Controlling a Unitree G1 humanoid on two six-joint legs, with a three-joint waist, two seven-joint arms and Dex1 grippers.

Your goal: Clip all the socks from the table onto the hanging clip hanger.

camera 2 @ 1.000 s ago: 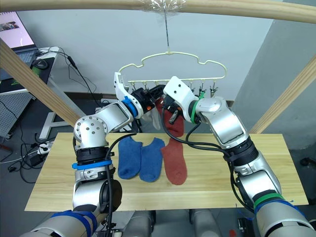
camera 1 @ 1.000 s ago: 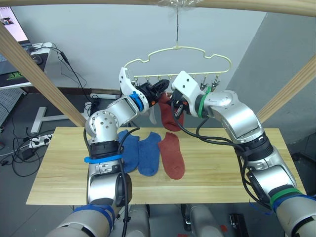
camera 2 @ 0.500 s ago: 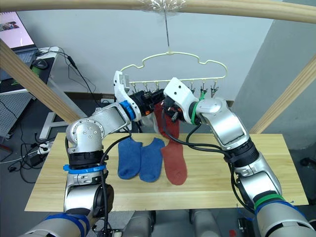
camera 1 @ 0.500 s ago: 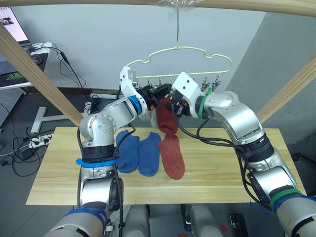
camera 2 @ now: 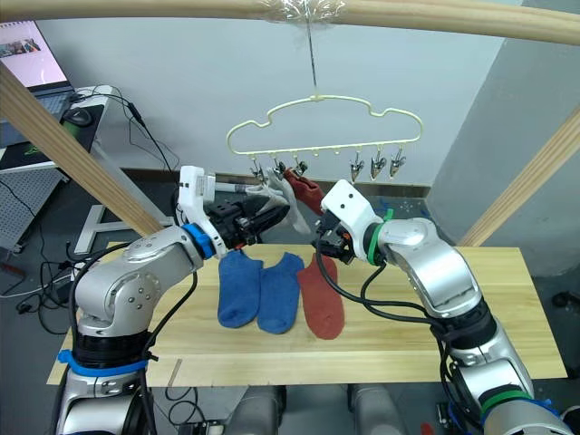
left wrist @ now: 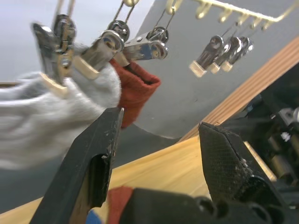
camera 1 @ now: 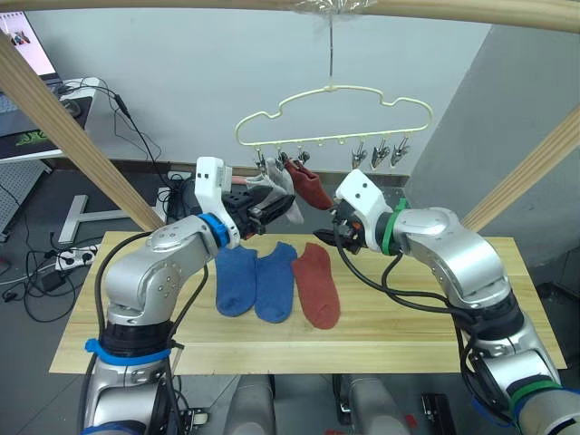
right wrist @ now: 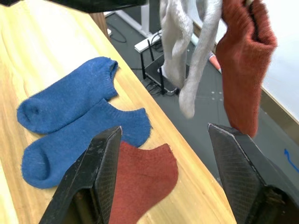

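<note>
The pale-yellow clip hanger (camera 1: 399, 101) hangs from the top pole. Two light grey socks (camera 1: 272, 186) and one rust-red sock (camera 1: 314, 191) hang from its left clips; three clips (camera 1: 381, 152) on the right are bare. On the wooden table (camera 1: 408, 317) lie two blue socks (camera 1: 236, 281) (camera 1: 275, 283) and a rust-red sock (camera 1: 317, 288) side by side. My left gripper (left wrist: 161, 123) is open just below the hanging grey socks (left wrist: 42, 121), holding nothing. My right gripper (right wrist: 166, 130) is open, below and right of the hanging red sock (right wrist: 243, 60), above the table's socks.
Thick wooden frame poles run across the top (camera 1: 453, 9) and slant down at the left (camera 1: 72, 136) and right (camera 1: 526, 172). A desk with a laptop (camera 1: 23, 54) stands far left, with cables on the floor (camera 1: 54, 263) behind the table.
My right gripper has opened and let go of the rust-red sock, which now hangs from a clip. Both arms have dropped down and away from the hanger.
</note>
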